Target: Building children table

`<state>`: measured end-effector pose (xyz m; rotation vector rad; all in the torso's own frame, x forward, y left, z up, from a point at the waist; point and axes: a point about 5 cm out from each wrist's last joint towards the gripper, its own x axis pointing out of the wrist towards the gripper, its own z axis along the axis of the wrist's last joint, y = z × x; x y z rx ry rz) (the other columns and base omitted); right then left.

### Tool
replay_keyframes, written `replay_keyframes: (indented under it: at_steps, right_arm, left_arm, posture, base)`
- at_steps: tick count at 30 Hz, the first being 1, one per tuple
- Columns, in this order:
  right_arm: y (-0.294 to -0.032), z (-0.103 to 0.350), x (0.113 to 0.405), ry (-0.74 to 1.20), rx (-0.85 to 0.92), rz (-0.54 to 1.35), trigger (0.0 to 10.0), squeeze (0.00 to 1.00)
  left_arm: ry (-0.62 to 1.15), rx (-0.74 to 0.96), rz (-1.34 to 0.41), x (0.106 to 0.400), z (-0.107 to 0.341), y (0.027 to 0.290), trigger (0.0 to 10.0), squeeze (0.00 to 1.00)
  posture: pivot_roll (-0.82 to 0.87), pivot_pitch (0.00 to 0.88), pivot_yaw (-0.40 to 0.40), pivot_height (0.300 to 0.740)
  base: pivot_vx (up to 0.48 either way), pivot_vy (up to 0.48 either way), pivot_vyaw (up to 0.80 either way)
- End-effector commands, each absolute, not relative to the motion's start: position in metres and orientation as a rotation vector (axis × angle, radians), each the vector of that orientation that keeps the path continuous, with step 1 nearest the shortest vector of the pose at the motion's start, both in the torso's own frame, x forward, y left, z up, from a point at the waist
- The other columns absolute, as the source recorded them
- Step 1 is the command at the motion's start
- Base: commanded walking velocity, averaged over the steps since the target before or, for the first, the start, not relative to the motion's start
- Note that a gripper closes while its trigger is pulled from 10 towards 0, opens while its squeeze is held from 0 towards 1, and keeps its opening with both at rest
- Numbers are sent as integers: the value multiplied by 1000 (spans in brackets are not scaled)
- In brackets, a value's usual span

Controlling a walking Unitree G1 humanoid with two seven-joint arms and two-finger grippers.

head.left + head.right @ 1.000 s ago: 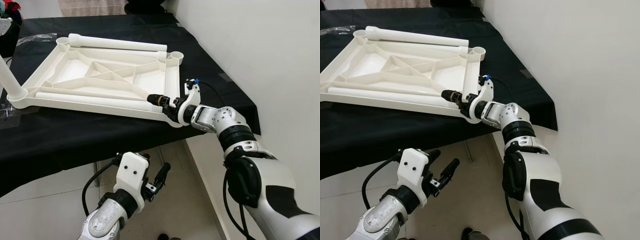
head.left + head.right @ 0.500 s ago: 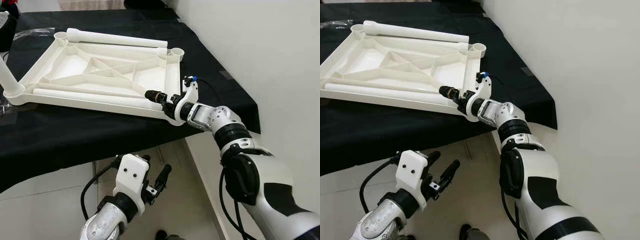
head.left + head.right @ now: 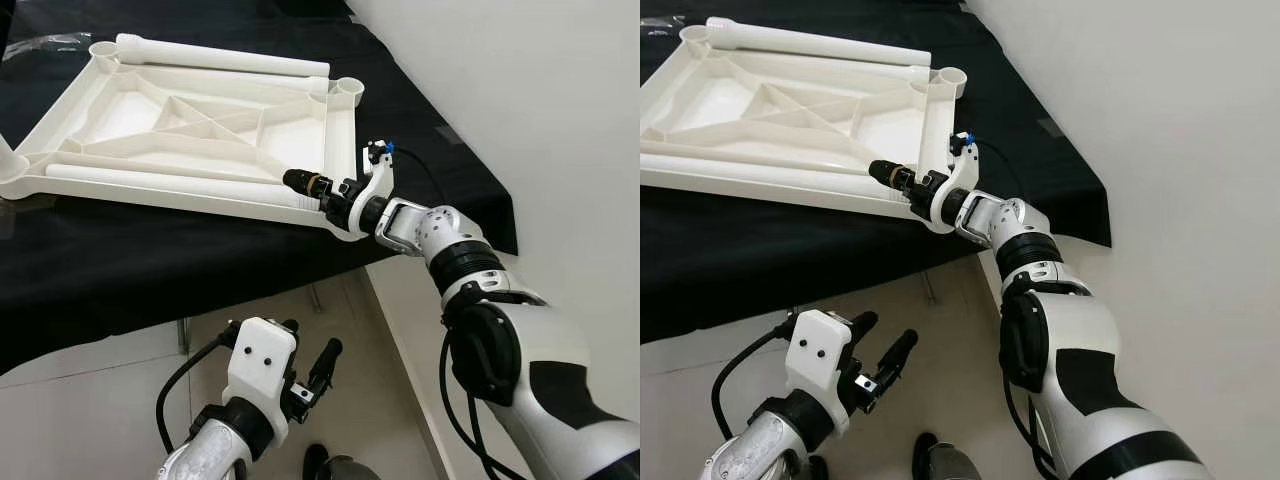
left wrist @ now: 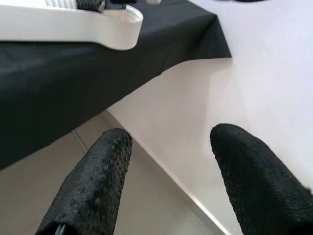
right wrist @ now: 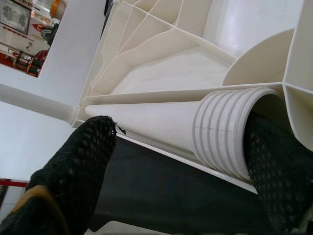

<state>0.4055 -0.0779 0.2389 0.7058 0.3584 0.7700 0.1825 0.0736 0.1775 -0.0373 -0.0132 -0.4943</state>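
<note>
Three white legs lying in upside-down tabletop (image 3: pixel 190 120) on black counter (image 3: pixel 120 260). Right hand (image 3: pixel 312 187) at near leg (image 5: pixel 161 125), one finger pushed inside its ribbed end, seen up close from right wrist. Left hand (image 3: pixel 315 368) open, down by floor.

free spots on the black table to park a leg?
Bare black cloth along the near edge, in front of the tabletop; another strip between its right rim and the wall-side edge. Crowded at the near right corner, where the right pincer straddles a leg.

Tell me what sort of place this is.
Probably a room at home used for assembly: a black-draped table against a plain white wall, tiled floor, holding an upturned white tabletop.
</note>
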Motion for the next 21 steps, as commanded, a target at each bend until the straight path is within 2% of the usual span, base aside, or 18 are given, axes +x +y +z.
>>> replay_keyframes:
  at_steps: [1,3,4,5,6,14,21]
  right_arm:
    - [-69,219,400,453,697,776,10000,0]
    - [-68,220,400,450,701,780,10000,0]
    - [-67,221,400,447,695,794,7333,0]
    - [-67,221,400,447,695,794,7333,0]
    - [-66,222,399,443,686,808,0,0]
    - [-64,226,401,429,703,793,0,0]
    - [-63,238,401,379,713,872,0,0]
  left_arm:
    - [-52,-2,-435,188,185,81,10000,0]
    - [-52,-2,-409,190,185,85,10000,0]
    - [-53,11,-402,192,185,88,10000,0]
    - [-53,11,-402,192,185,88,10000,0]
    - [-56,27,-398,194,185,92,10000,0]
    - [-53,40,-380,196,185,96,10000,0]
    - [-45,42,-386,196,184,93,10000,0]
  posture:
    - [89,333,-170,740]
    - [89,334,-169,740]
    - [87,333,-168,740]
    - [87,333,-168,740]
    - [87,333,-168,740]
    - [90,326,-164,740]
    - [92,313,-166,740]
  base:
    - [0,0,0]
    - [0,0,0]
    - [0,0,0]
    - [0,0,0]
    - [0,0,0]
    - [0,0,0]
    - [0,0,0]
